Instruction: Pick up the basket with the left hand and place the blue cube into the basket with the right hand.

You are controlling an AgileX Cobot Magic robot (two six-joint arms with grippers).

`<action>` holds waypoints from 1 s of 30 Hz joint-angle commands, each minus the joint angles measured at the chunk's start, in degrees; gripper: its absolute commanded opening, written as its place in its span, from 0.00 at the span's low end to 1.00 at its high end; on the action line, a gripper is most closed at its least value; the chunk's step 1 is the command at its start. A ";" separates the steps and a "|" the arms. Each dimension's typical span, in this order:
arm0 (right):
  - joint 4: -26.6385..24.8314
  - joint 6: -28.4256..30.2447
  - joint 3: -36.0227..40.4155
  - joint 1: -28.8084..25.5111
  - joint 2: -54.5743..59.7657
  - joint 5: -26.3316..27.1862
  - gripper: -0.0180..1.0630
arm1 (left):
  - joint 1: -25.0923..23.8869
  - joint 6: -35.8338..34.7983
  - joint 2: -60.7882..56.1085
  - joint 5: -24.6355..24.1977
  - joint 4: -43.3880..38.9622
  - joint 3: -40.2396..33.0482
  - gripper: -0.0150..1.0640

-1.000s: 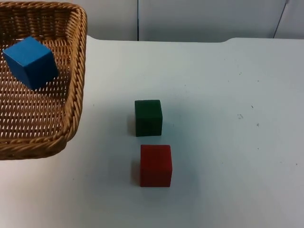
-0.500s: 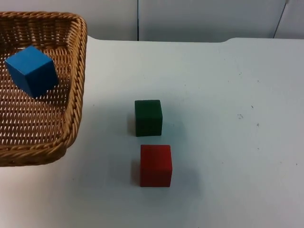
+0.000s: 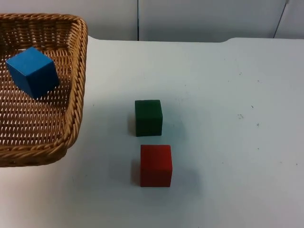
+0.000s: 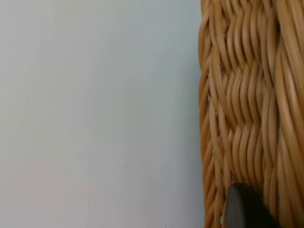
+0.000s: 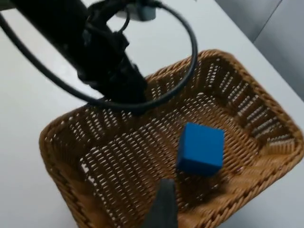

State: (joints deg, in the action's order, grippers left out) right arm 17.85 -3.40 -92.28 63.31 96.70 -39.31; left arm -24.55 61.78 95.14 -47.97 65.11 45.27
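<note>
Wicker basket [image 3: 71,95] at far left, blue cube [image 3: 32,72] tilted inside, left gripper [image 4: 244,209] clamped on its rim, right gripper [image 5: 161,209] above it, finger state unclear, green cube [image 3: 148,118] beyond red cube [image 3: 156,165] mid-table.

Left arm [image 5: 61,23]: black, reaching in over the table and angled down, seen from my right wrist. Left gripper [image 5: 124,88] sits at the end of it, on the rim of the basket [image 5: 237,71], clamped onto the wicker. In my left wrist view, one black fingertip [image 4: 243,209] presses flat against the outer weave.

Right gripper [image 5: 161,211]: hangs high, pointing down into the basket, by the blue cube.
</note>
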 commanded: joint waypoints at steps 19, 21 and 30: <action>-0.71 -7.14 36.89 -0.82 -33.93 18.13 0.70 | 1.83 3.37 3.70 2.08 1.91 0.55 0.01; -1.14 -7.14 38.39 -0.82 -37.58 18.13 0.70 | 3.49 3.82 5.93 2.09 1.73 1.82 0.01; -1.39 -7.35 41.64 -0.82 -48.83 13.67 0.70 | 5.67 4.10 11.17 5.70 6.48 5.29 0.01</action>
State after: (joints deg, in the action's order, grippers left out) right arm 16.80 -10.38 -51.08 62.72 49.33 -24.89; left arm -19.15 65.73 106.32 -42.20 68.26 50.01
